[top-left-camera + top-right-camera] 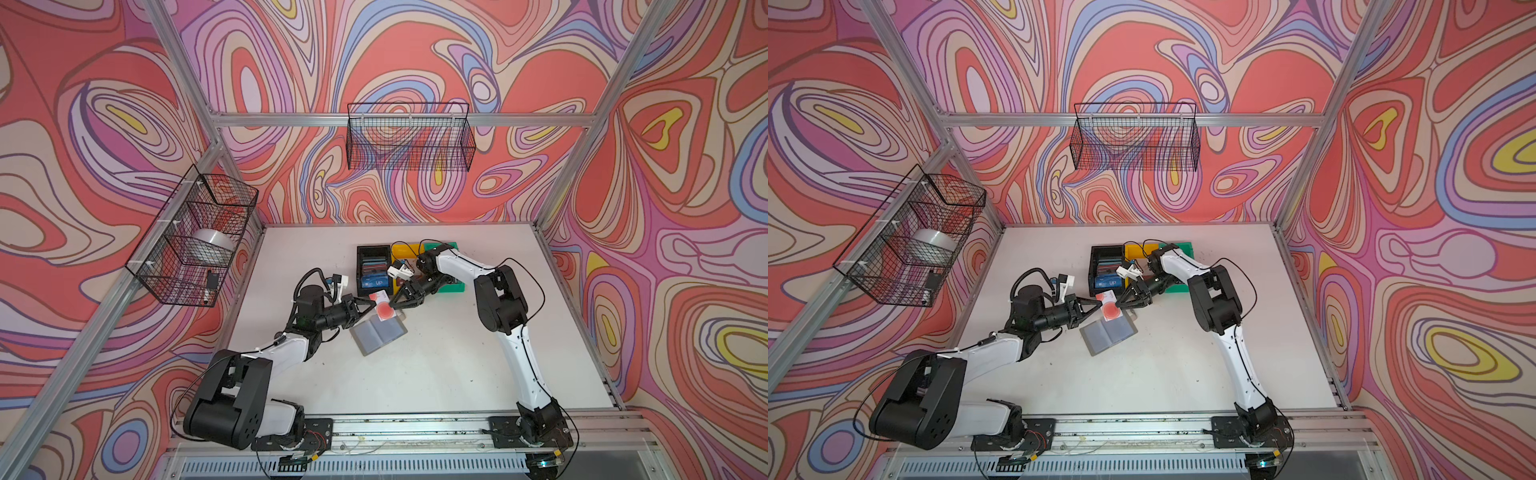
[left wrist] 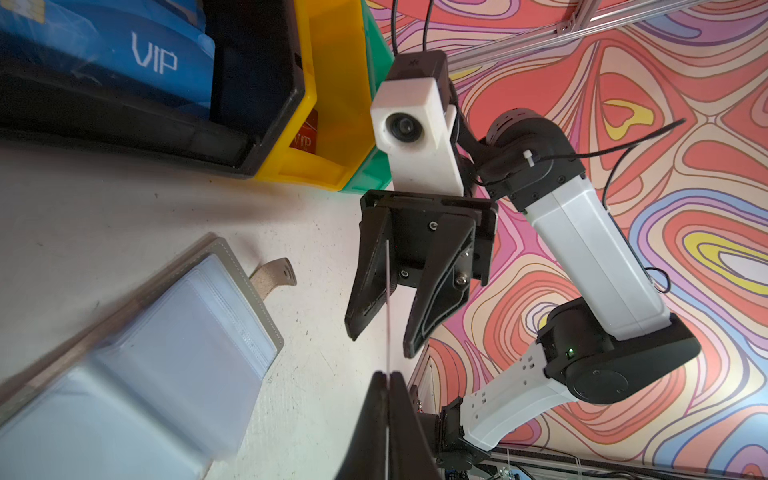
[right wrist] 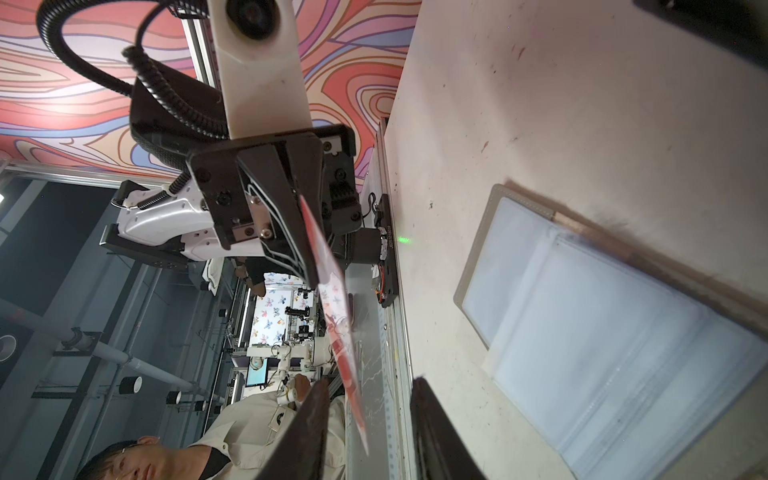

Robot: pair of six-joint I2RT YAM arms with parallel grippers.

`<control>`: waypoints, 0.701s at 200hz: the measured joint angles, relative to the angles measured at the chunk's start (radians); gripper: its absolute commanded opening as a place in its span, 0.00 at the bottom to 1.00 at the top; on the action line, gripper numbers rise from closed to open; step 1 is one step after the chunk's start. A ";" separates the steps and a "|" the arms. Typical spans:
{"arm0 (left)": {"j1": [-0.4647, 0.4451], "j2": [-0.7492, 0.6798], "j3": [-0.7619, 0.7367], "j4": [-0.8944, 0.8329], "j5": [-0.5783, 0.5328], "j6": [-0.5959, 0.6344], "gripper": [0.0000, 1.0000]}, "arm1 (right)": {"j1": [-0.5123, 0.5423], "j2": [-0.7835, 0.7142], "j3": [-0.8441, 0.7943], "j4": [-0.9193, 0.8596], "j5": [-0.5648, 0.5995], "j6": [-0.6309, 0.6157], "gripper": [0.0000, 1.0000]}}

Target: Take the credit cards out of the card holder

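Pinched at one long side by the left gripper [image 1: 372, 306], whose fingers are pressed together on it, the pale card with a round red blob [image 1: 383, 308] is held in the air over the far edge of the card holder [image 1: 378, 336]; both top views show its printed face turned upward and its width running between the two grippers. The left wrist view catches this card edge-on [image 2: 387, 311], a thin line leaving the closed fingertips [image 2: 380, 384] and passing between the fingers of the right gripper [image 2: 382, 340]. That gripper's jaws stand apart around the card's other long side, with a gap showing on at least one side, so it has no clamp on the card. The card holder lies spread open and flat on the white table [image 1: 436, 365], translucent sleeves up, its snap tab [image 2: 274, 276] sticking out toward the bins. Just beyond it stand three plastic bins side by side: a black bin [image 1: 359, 266] with a blue VIP card [image 2: 153, 54] lying in it among others, a yellow bin [image 2: 328, 83] holding a red VIP card [image 2: 305, 135], and a green bin [image 1: 451, 286] partly hidden behind the right arm.
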 measured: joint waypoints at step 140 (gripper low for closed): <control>-0.020 0.087 0.000 0.074 -0.011 -0.026 0.17 | -0.001 -0.027 0.001 0.007 0.013 0.014 0.01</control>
